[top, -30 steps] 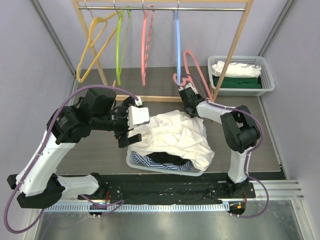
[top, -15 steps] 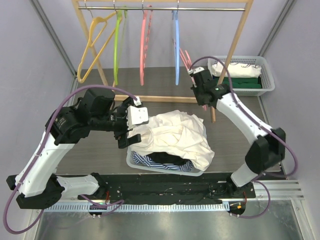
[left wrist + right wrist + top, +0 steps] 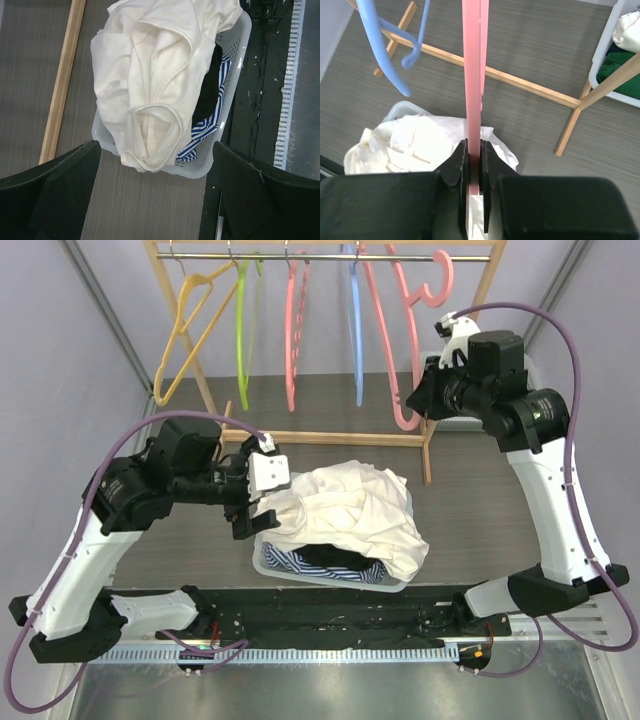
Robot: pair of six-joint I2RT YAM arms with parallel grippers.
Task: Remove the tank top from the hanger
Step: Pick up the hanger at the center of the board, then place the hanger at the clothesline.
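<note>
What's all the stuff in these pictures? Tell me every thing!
Rack: one, wooden, at the back.
Rail hangers: four, yellow, green, pink, blue, hanging on the rack.
Held hanger: one, pink, up by the rail.
Tank top: one, white, heaped over the middle basket.
Middle basket: one, white, also holds striped and black clothes.
Far basket: one, white, beside the rack, holds white and green clothes.
Left gripper: one, black, open above the tank top.
Right gripper: one, black, shut on the held hanger.
</note>
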